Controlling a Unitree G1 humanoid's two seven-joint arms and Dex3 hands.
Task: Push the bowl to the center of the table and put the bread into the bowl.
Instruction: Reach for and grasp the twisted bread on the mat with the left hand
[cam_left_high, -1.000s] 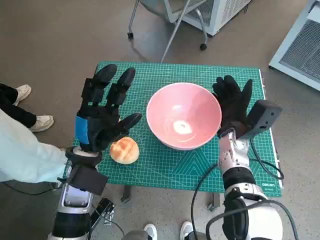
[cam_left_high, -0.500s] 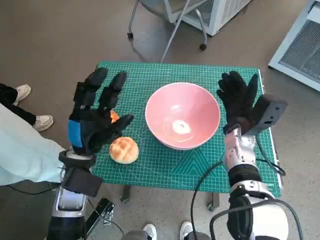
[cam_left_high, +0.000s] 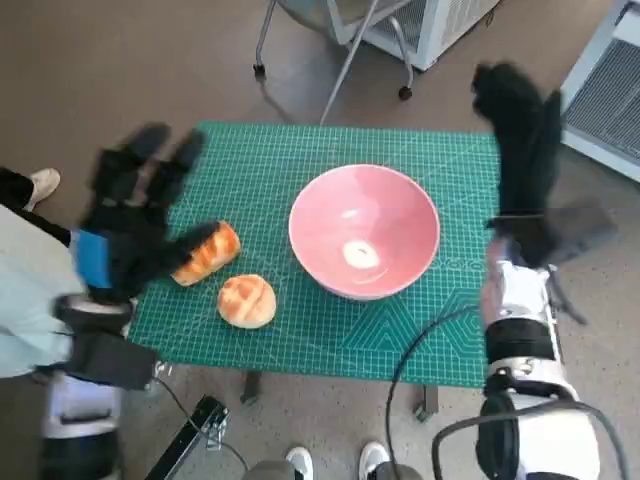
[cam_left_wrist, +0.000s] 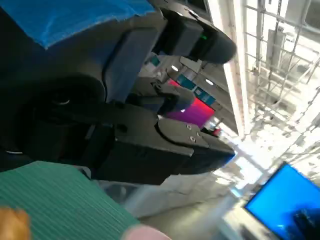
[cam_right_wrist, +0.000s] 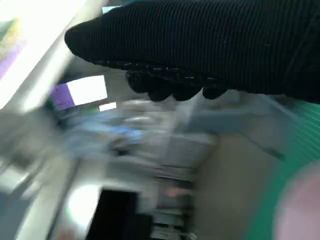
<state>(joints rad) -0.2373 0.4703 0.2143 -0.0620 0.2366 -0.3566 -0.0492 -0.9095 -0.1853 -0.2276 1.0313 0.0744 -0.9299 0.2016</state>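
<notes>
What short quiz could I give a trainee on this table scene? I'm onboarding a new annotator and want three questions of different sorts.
1. True or false: a piece of bread already lies inside the pink bowl.
2. Multiple choice: which bread lies nearest the left hand? A) the round bun B) the long roll C) neither is near it
3. Short answer: what covers the table under the bowl?

Key
1. False; both breads lie on the mat beside the bowl.
2. B
3. A green cutting mat with a grid.
</notes>
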